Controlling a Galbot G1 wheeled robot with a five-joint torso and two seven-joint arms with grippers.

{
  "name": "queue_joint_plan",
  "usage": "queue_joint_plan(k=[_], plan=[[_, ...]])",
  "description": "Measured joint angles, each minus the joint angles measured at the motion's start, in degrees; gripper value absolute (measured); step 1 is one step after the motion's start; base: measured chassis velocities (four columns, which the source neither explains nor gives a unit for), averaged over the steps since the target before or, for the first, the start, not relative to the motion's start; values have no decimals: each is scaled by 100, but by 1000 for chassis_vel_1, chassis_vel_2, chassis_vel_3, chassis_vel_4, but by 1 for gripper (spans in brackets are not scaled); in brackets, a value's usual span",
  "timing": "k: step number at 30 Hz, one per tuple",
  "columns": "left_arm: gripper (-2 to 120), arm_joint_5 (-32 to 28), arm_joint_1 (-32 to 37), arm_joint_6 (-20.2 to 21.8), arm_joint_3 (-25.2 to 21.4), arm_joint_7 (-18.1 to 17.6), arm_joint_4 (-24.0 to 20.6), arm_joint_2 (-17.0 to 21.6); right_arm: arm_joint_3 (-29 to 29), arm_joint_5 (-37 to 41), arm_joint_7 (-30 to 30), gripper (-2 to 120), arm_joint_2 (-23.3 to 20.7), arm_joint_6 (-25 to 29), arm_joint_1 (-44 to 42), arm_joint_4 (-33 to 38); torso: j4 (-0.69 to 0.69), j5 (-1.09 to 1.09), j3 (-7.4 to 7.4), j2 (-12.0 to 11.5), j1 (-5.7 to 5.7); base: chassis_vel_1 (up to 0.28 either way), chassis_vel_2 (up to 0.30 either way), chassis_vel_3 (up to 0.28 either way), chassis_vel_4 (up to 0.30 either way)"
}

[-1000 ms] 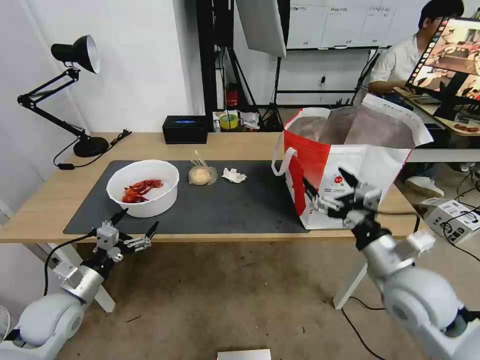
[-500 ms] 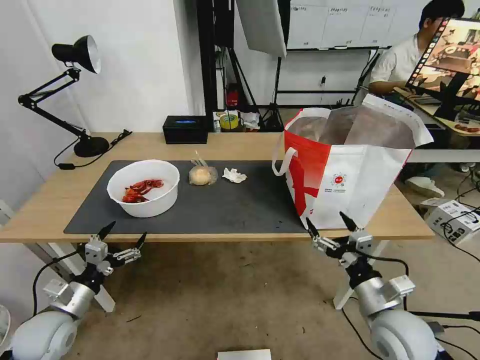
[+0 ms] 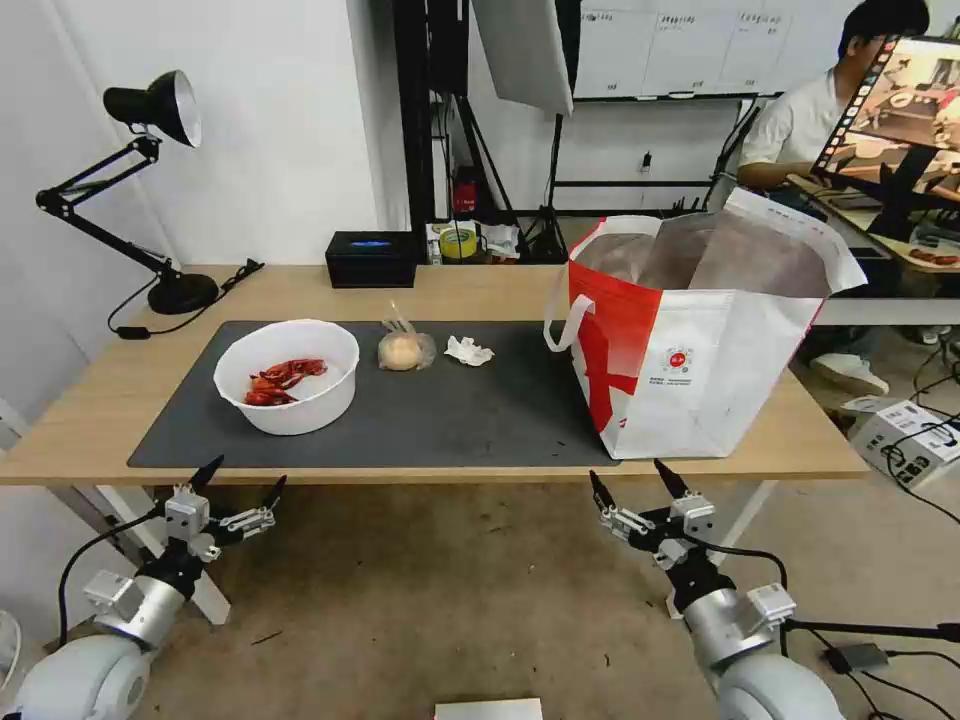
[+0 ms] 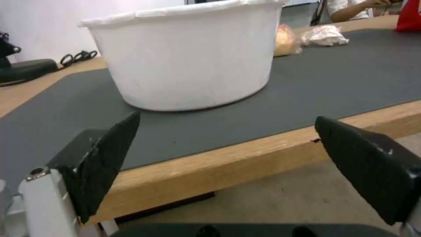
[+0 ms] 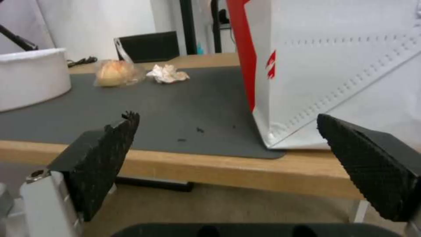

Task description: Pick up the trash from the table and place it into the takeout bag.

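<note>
On the table's (image 3: 450, 290) dark mat stand a white bowl with red shells (image 3: 287, 375) (image 4: 188, 56) (image 5: 31, 77), a clear-bagged bun (image 3: 403, 350) (image 4: 285, 39) (image 5: 115, 73) and a crumpled tissue (image 3: 467, 350) (image 4: 324, 35) (image 5: 167, 73). The red-and-white takeout bag (image 3: 700, 330) (image 5: 333, 65) stands open at the table's right end. My left gripper (image 3: 240, 478) (image 4: 228, 168) hangs open below the front edge, near the bowl. My right gripper (image 3: 630, 483) (image 5: 228, 171) hangs open just short of the edge, in front of the bag. Neither holds anything.
A black desk lamp (image 3: 150, 190) stands at the table's back left and a black box (image 3: 370, 258) (image 5: 151, 46) at the back middle. White table legs (image 3: 700, 570) stand near my right arm. Cables and a small box (image 3: 900, 430) lie on the floor at right.
Both arms have dropped. The right gripper came down from in front of the bag's face to just short of the table edge; the left sank a little lower and leftward.
</note>
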Motion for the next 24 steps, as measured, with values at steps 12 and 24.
queue_joint_plan(k=[12,24], plan=[[100,42,26,-12,13,13,-134,-22,-135,-102,3,100,113,37,28,-94,0,0,0,0,0,0,0,0,0],[100,51,20,-12,27,16,-128,-39,-737,-36,82,100,-203,-224,779,-74,0,0,0,0,0,0,0,0,0]])
